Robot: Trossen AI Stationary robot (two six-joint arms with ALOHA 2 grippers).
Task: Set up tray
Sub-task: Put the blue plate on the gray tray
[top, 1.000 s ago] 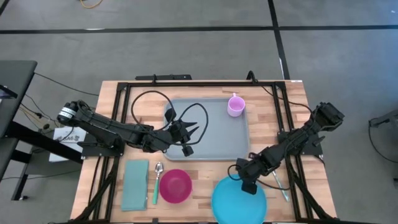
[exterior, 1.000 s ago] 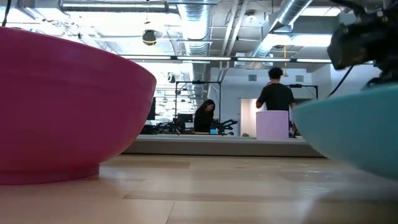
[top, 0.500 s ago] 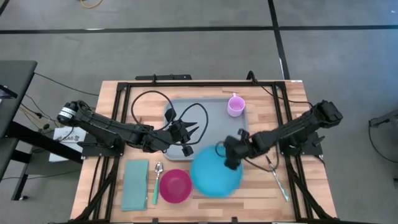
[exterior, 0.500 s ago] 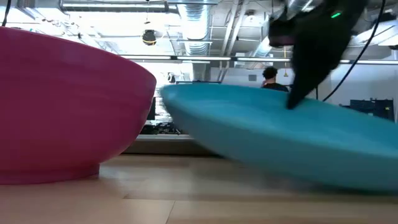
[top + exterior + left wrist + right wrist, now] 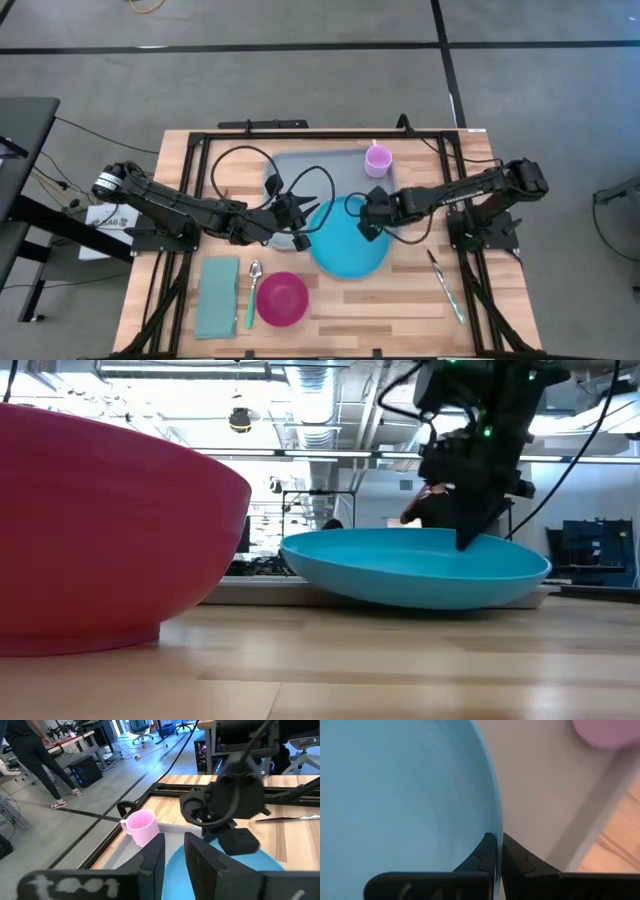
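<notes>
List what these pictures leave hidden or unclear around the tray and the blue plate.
- Tray: high view, its middle is hidden by the plate and both arms.
- Plate's far rim: low view, behind the right end effector.
- Left end effector: high view, cables cross it, so any grip is unclear.
- Bowl: low view, cut off by the left edge.

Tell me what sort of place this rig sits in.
Most likely a robotics lab or open workshop. The low view shows exposed ceiling ducts and workbenches beyond the wooden table; the left wrist view shows a person beside desks with computers and office chairs.
</notes>
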